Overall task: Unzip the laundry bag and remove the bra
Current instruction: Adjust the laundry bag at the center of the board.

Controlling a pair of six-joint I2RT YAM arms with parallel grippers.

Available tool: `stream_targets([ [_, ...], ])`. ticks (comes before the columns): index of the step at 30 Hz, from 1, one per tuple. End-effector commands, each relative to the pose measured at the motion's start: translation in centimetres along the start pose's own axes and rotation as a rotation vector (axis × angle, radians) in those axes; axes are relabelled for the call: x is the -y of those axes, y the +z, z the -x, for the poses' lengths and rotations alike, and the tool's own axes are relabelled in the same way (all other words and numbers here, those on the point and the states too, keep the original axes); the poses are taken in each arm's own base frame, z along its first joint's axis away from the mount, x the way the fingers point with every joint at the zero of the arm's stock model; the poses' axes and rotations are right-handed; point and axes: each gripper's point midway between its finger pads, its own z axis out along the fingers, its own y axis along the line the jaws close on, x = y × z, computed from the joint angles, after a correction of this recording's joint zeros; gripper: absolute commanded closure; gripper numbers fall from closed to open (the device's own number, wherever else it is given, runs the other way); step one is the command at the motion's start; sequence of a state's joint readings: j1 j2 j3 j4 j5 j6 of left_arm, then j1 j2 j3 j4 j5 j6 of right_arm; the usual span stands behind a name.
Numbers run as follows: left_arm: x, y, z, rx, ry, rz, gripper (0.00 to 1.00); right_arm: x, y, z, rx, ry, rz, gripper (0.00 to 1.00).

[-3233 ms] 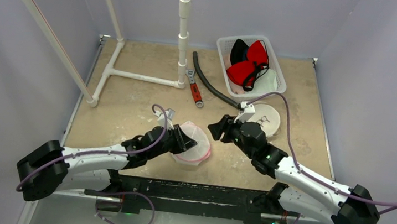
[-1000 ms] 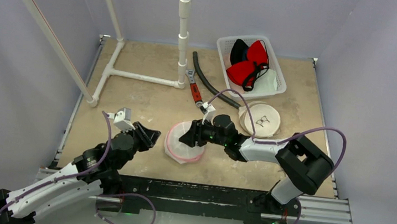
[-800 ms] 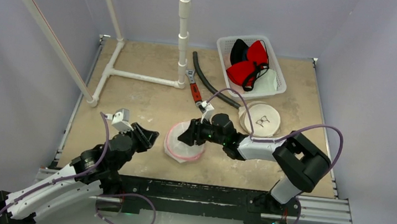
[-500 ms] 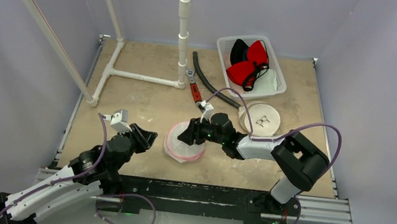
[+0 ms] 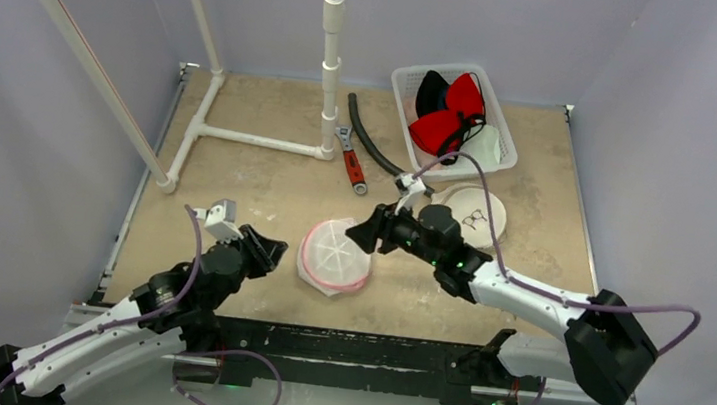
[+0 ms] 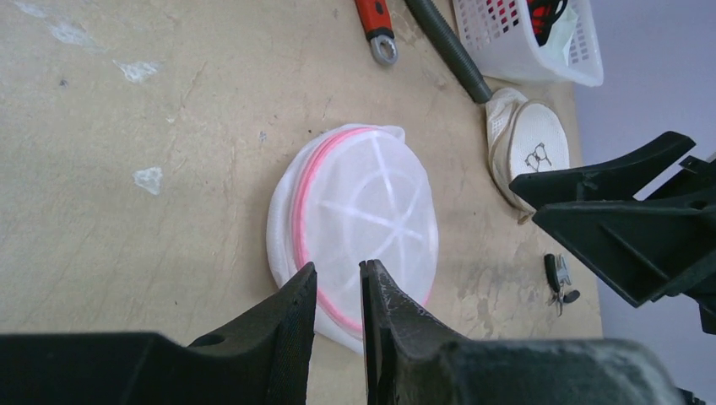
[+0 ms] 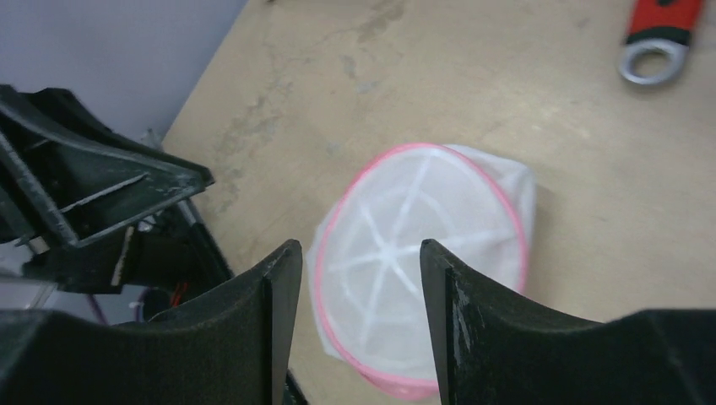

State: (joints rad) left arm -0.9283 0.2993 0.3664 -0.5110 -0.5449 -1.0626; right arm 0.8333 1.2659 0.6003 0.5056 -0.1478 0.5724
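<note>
The laundry bag (image 5: 334,252) is a round white mesh bag with a pink rim, lying flat near the front of the table. It also shows in the left wrist view (image 6: 363,211) and the right wrist view (image 7: 422,253). No bra shows through its mesh, and I cannot make out the zip pull. My left gripper (image 5: 264,250) hovers just left of the bag, its jaws a narrow gap apart and empty (image 6: 338,274). My right gripper (image 5: 366,236) hangs just right of the bag's far edge, open and empty (image 7: 359,253).
A white basket (image 5: 403,107) at the back right holds red and black bras. A second white round bag (image 5: 474,215) lies behind the right arm. A red-handled wrench (image 5: 350,166), a black hose (image 5: 380,153) and a white pipe frame (image 5: 241,137) lie further back.
My right gripper has drawn back from over the bag to its right side and the arm has stretched out. The left gripper has risen a little and moved from over the bag to its left side. The bag lies as before.
</note>
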Motion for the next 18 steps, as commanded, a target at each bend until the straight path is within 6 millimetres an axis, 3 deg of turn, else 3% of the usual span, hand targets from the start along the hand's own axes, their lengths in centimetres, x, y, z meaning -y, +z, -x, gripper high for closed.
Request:
stream_targets([
  [1, 1.3, 1.3, -1.5, -0.039, -0.026, -0.051, 0.75, 5.7, -2.3, -4.1, -0.068, 0.089, -0.127, 0.44],
  [9, 2.3, 3.9, -4.4, -0.123, 0.025, -0.058, 0.75, 6.7, -2.3, -7.0, -0.090, 0.179, -0.083, 0.44],
  [18, 3.3, 5.8, -5.4, -0.132, 0.032, -0.074, 0.75, 7.5, -1.1, -8.8, -0.127, 0.242, -0.074, 0.44],
])
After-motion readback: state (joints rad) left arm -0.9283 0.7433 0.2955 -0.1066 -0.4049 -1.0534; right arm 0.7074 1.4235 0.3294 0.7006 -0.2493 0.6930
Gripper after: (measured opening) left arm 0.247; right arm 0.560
